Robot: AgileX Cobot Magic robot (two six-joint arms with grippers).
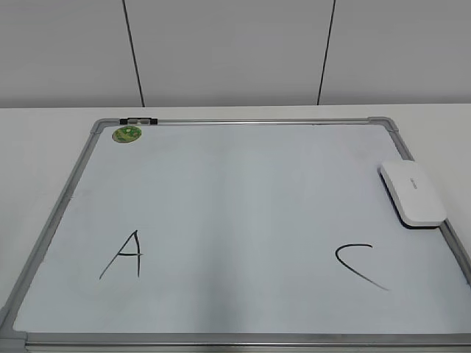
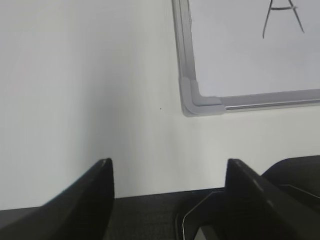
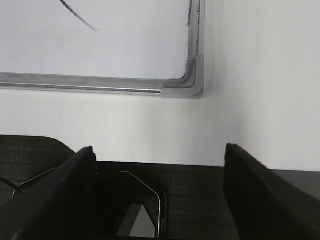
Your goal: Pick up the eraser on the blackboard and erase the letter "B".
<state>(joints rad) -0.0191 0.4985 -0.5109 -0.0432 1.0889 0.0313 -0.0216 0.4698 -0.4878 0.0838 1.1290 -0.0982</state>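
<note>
While the eraser (image 1: 413, 193) lies across the blackboard's (image 1: 243, 121) right frame, only a black "A" (image 1: 124, 255) and "C" (image 1: 358, 266) are readable. Both the left end effector (image 2: 167, 172) and right end effector (image 3: 160, 160) hang spread and empty over the table (image 2: 85, 85).

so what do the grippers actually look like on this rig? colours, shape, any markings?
Only the wrist views show them. The left gripper and right gripper each have two matte black, wedge-shaped jaws tapering to blunt tips. No lettering, cables or sleeves visible.
</note>
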